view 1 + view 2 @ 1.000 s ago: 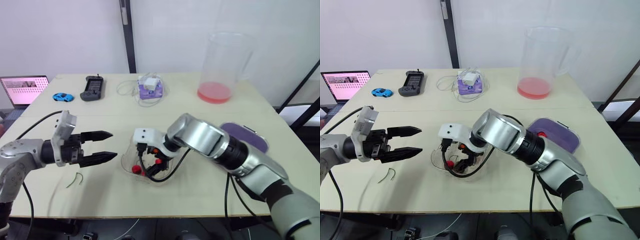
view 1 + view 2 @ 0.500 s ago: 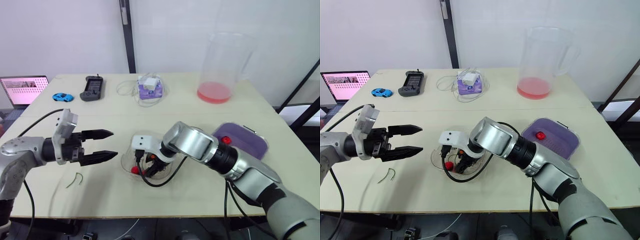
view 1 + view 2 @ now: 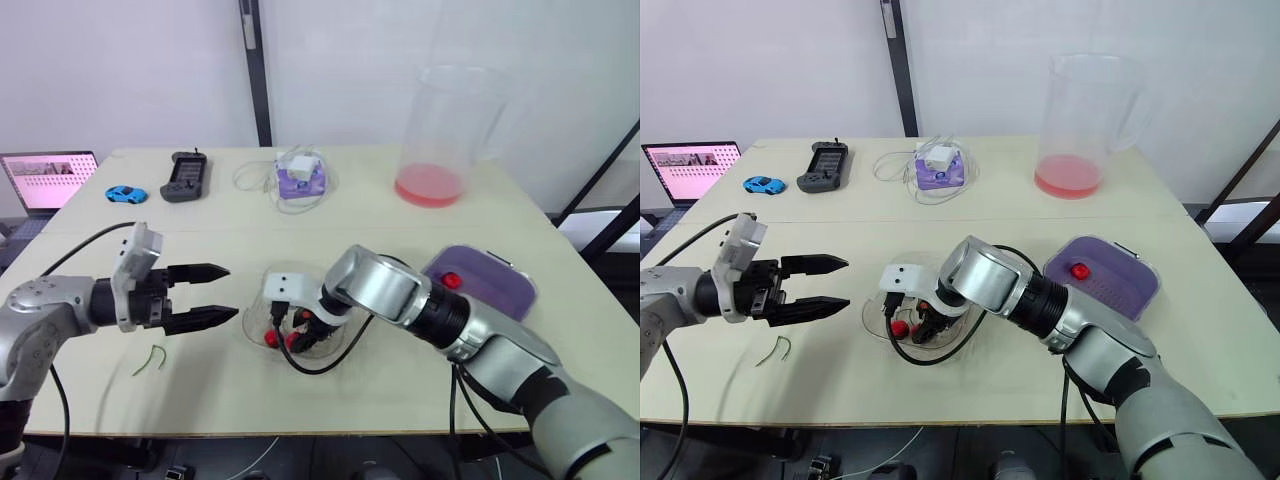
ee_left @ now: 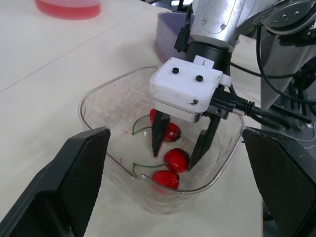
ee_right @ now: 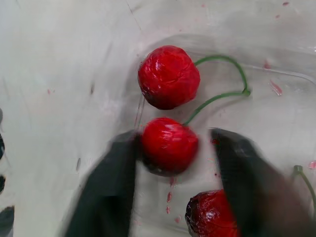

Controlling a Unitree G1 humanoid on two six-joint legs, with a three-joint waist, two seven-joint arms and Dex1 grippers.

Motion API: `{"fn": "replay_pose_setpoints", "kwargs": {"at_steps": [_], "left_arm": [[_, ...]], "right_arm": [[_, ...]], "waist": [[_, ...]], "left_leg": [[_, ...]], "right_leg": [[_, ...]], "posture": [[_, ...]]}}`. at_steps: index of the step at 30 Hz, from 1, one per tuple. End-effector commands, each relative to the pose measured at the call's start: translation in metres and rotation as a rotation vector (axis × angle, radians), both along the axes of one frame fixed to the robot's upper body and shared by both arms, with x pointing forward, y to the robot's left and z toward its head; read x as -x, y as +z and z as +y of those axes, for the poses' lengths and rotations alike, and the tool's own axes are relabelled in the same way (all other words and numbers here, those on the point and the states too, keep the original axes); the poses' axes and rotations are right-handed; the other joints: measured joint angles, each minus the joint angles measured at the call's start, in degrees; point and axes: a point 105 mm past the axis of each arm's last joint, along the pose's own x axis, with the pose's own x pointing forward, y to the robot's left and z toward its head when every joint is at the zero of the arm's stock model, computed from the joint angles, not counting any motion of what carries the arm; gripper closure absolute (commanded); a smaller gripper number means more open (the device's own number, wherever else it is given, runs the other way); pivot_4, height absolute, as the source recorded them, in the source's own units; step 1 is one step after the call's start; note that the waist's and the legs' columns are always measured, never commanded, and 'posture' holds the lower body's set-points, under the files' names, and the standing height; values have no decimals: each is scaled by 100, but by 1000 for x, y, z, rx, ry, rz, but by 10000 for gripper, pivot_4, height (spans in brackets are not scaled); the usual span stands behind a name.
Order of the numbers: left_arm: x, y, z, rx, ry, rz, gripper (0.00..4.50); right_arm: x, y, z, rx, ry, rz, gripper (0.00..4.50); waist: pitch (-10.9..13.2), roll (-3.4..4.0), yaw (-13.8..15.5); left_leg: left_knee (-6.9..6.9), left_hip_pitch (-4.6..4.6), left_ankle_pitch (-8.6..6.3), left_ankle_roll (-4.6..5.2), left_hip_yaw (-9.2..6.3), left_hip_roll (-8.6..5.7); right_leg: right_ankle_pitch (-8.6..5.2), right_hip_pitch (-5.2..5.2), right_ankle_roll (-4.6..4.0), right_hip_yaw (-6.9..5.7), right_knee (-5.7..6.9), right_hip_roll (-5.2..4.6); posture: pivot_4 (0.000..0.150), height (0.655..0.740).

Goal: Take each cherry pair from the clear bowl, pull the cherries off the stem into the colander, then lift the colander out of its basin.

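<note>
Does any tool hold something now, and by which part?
Nothing is held. The right tool stands open astride a cherry in the bowl; the left tool is open and empty.

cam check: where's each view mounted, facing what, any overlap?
Head stereo pair: on head, facing forward-down over the table; both arms show, right gripper in clear bowl.
Left wrist: behind left gripper, facing the bowl and right gripper; own jaws open.
Right wrist: looking down into the bowl; own jaws around a cherry.
Shared: all see the bowl.
</note>
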Motion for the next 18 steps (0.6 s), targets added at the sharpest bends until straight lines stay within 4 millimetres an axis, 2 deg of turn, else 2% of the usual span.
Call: {"fn": "replay_pose_setpoints", "kwargs": {"at_steps": [1, 9, 13, 18], "left_arm": [[1, 9, -3, -6, -8, -51, 0], [-2, 11, -2, -6, -4, -58, 0], [-7, 16, -2, 23, 9, -74, 0], [-17, 29, 1, 98, 54, -113, 0]], "right_arm": [[1, 10, 7, -37, 20, -22, 33215], [-2, 20, 5, -57, 17, -55, 33215], [-2, 42, 0, -110, 31, -120, 33215], [12, 67, -9, -185, 172, -268, 33215]], "waist": [[0, 0, -1], [0, 0, 1], [0, 0, 10], [0, 0, 15]], "left_leg": [[0, 0, 0, 0, 0, 0], [0, 0, 0, 0, 0, 0], [0, 0, 0, 0, 0, 0], [0, 0, 0, 0, -1, -1]], "right_leg": [[0, 0, 0, 0, 0, 0], [0, 0, 0, 0, 0, 0], [0, 0, 0, 0, 0, -1], [0, 1, 0, -1, -1, -1]], "posture": [[1500, 7332], [1500, 7332], [1500, 7332], [1500, 7332]]}}
